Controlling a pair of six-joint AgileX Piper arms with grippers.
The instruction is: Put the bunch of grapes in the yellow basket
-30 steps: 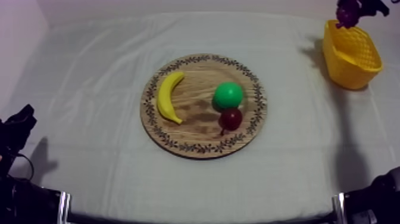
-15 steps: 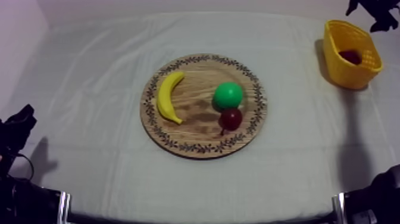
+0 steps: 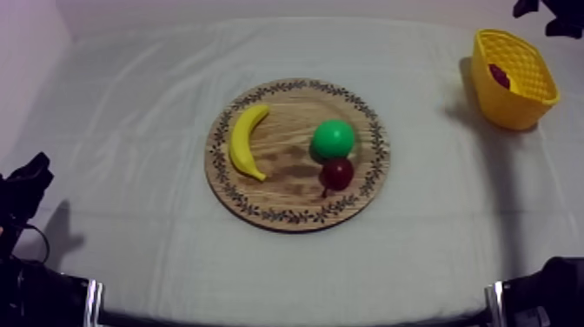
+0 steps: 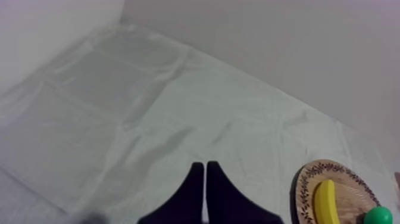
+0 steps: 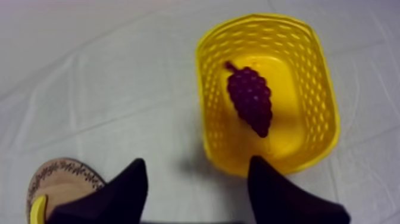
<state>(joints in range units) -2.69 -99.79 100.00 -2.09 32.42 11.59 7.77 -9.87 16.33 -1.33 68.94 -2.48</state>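
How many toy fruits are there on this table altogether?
4. A yellow banana, a round green fruit and a small red fruit lie on the round wooden board with a patterned rim; a dark purple bunch of grapes lies inside the yellow basket. None seems hidden.

Top cam slants over table [image 3: 130,130]; both wrist cams share board [image 3: 280,196].

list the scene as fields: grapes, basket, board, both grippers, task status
grapes: lying inside the basket
basket: yellow, far right of the cloth
board: mid-cloth, holding banana, round green fruit, small red fruit
left gripper: shut, empty, low, left of the board
right gripper: open, empty, high by the basket
task: looks done
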